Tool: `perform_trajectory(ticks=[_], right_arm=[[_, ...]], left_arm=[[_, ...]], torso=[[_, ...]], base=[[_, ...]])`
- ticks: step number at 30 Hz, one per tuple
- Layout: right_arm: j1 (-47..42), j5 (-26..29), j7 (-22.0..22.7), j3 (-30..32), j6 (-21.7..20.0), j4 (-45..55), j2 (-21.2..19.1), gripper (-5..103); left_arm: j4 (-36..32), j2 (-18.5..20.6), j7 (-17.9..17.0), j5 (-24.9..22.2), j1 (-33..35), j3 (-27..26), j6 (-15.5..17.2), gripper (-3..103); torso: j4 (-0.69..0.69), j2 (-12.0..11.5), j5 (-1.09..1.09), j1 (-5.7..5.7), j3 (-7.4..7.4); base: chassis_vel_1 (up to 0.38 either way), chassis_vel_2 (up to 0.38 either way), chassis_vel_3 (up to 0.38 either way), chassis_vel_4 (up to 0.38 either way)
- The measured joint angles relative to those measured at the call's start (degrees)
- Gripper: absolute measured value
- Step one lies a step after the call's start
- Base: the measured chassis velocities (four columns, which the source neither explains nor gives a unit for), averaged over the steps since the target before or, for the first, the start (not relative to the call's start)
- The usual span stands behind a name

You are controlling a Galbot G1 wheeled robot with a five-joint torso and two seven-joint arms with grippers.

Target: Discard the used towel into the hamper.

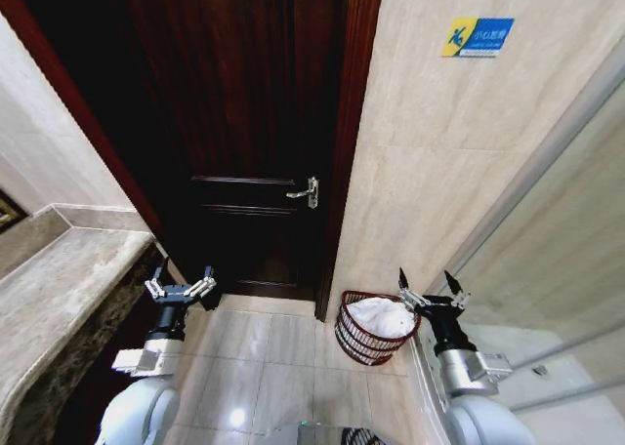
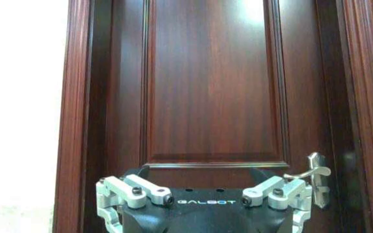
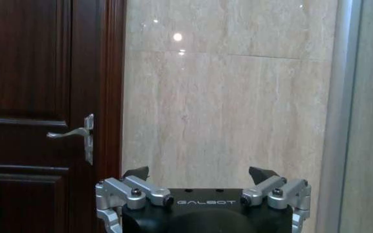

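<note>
The hamper (image 1: 355,343), a small round dark wire basket, stands on the floor against the beige wall just right of the door. A white towel (image 1: 382,316) lies bunched inside it, up to the rim. My right gripper (image 1: 426,275) hovers just right of the hamper's rim, open and empty; in the right wrist view its spread fingers (image 3: 136,172) point at the marble wall. My left gripper (image 1: 182,271) is held up at the left in front of the door, open and empty, and the left gripper (image 2: 199,173) faces the door panel in the left wrist view.
A dark wooden door (image 1: 244,123) with a silver lever handle (image 1: 307,193) fills the middle. A stone counter (image 1: 59,289) runs along the left. A glass partition (image 1: 547,269) stands at the right. Tiled floor (image 1: 264,367) lies between my arms.
</note>
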Motion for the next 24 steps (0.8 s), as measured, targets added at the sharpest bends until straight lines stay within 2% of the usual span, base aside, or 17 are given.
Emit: perform_trajectory(ticks=[24], right_arm=[[-0.5,0.1,-0.2,-0.1,0.8,-0.2,-0.9,100]], left_arm=[[-1.2,-1.1,0.6,0.1,0.3,0.1,0.1,100]], torso=[[0.00,-0.1,0.01,-0.04,-0.06]], base=[[0.050,-0.053,-0.054,0.047]])
